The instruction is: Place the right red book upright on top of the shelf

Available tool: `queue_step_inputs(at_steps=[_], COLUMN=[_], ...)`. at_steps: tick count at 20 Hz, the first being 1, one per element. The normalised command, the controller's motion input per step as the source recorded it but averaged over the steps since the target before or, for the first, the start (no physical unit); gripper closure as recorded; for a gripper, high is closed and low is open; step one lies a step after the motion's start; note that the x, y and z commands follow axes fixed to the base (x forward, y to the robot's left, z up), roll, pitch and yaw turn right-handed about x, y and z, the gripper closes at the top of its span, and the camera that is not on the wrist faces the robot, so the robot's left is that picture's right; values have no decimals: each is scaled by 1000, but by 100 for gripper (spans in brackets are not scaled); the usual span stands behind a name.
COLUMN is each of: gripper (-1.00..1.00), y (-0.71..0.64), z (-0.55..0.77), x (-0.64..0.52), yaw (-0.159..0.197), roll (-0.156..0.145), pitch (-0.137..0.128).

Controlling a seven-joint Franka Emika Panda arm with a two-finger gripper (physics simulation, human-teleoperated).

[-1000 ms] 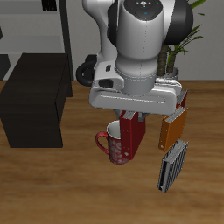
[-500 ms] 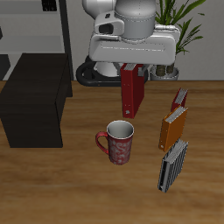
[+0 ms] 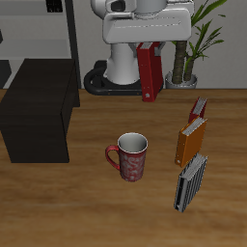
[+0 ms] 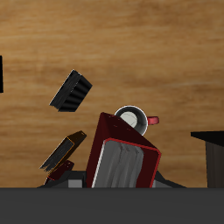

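Black and matte, the shelf is the biggest thing we deal with, and we use it as our landmark: a low boxy unit with a broad flat top that shows nothing standing on it, so there is plenty of room to set a book down there. Its edge nearest the mug is a clean straight drop to the wooden tabletop, which we judge means the book must come in above that rim, not from the side.

We carry the right red book high in the air, well apart from the shelf and farther back than the shelf's front corner. It hangs nearly upright, spine vertical, which suits the upright placement the task asks for. The gripper is closed on the book's upper end; the wrist view shows its white page edges straight below the camera.

Between the shelf and the other books stands a red patterned mug, on the tabletop and clear below our load. Farther from the shelf, an orange book stands upright, a smaller dark red book stands behind it, and a dark ribbed object lies nearest the front edge. None lies on our path across to the shelf.
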Motion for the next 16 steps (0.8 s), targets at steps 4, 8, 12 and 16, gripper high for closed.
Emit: queue_step_inputs(at_steps=[4,8,12,16], gripper=[100,100,100,100], y=[-165,-311,-280,-406], z=[-25,34,22,138], x=[-345,-446,-341,-504], yaw=[27,24,0,28], roll=[32,25,24,-3], pitch=[31,21,21,-2])
